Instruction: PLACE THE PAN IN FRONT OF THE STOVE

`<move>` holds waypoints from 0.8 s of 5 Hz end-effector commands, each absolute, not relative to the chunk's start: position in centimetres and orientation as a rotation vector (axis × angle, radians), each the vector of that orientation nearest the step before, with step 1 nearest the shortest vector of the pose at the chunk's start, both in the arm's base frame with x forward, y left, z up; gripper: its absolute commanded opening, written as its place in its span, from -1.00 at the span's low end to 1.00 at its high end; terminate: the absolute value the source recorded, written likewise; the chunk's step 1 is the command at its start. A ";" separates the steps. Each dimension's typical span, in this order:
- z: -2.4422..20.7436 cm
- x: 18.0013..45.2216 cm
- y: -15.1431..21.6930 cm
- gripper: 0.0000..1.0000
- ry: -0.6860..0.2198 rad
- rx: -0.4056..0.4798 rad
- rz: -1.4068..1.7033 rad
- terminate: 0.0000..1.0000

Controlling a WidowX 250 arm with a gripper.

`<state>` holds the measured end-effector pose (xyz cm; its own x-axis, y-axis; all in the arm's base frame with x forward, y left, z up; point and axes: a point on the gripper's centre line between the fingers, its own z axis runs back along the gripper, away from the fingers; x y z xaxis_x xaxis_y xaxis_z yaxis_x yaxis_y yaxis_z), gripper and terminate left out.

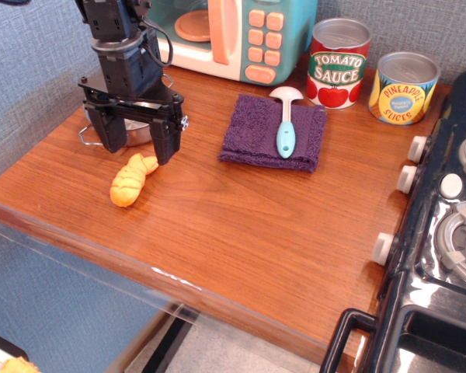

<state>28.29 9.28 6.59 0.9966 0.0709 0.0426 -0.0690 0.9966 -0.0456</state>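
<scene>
We saw the black gripper hanging at the far left of the wooden table with its two fingers spread apart, gripping nothing. Directly behind and partly hidden by those fingers lay the steel pan, of which part of the inside and side showed between the fingers, with a wire handle on the left. Just in front of the gripper rested a yellow toy shrimp. Farther right a purple cloth carried a light-blue spoon. Behind stood the teal microwave, a tomato sauce can and a pineapple slices can. The black stove sat at the right edge, well apart from the pan.
</scene>
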 end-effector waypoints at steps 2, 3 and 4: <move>7.2 30.4 10.8 1.00 -0.066 -0.034 0.134 -1.00; 7.3 32.4 12.1 1.00 -0.074 -0.037 0.186 -1.00; 7.5 34.3 13.2 1.00 -0.088 -0.022 0.224 -1.00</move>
